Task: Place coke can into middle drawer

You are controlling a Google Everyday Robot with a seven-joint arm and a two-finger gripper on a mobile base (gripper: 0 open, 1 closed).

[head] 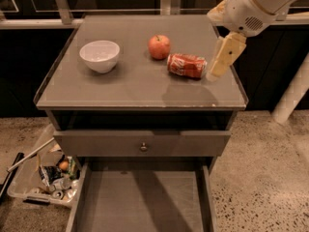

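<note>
The coke can (187,65) lies on its side on the desk (140,88), a little toward 3 o'clock from the middle of the desk top. Its long axis runs roughly from 9 to 3 o'clock, and its red side with white lettering faces up. At the can's 10 o'clock, close by but apart from it, a red-orange apple (159,47) sits upright. Well apart from both, toward 9 o'clock on the desk, a white bowl (99,56) stands with its mouth up.

The tool (216,71) hangs just beside the can's 3 o'clock end, slanting down toward 7 o'clock from the white arm (251,6), which enters from the frame's 1 o'clock corner. It appears as one cream-coloured slab, so one cannot tell whether it is wide or narrow. It holds nothing. Whether its tip touches the can cannot be told.

Below the desk top, at 6 o'clock, a grey drawer front (193,143) with a small round knob (143,147) is closed. Under it the middle drawer (142,202) is pulled out toward the camera, showing its flat grey-brown floor and thin side walls. The can is not in it.

On the speckled floor (260,178), at the cabinet's 8 o'clock, a clear plastic bin (29,190) holds cans and other scraps. A pale post (292,93) leans at the frame's 3 o'clock edge.
</note>
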